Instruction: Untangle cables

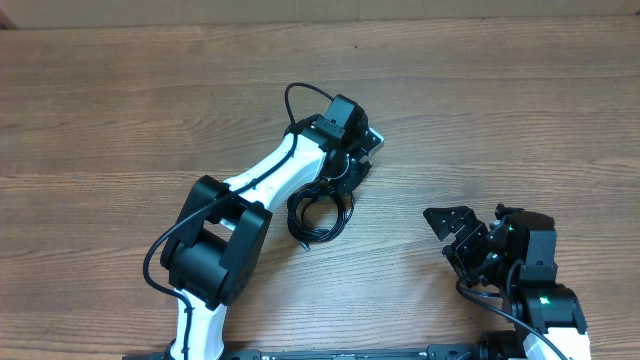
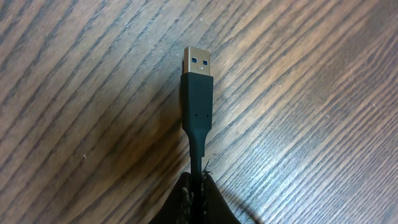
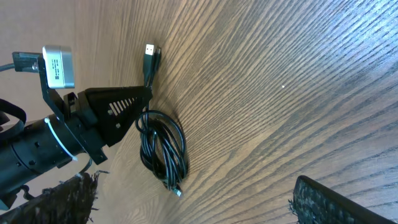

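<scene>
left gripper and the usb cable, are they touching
Touching. The left wrist view shows the left gripper shut on the cable just behind its USB plug, with no gap.

Bright, even light; pale glare sheens the counter (image 3: 348,37) at upper right, shadows are soft, and the close left fingers (image 2: 217,211) blur

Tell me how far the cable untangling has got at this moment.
Done: nothing is separated yet; the cables lie in one coiled bundle on the table. In hand: the left fingers are shut on one cable just behind its USB plug. Left: drawing that end out and loosening the bundle; the right fingers stand open, away from it.
</scene>
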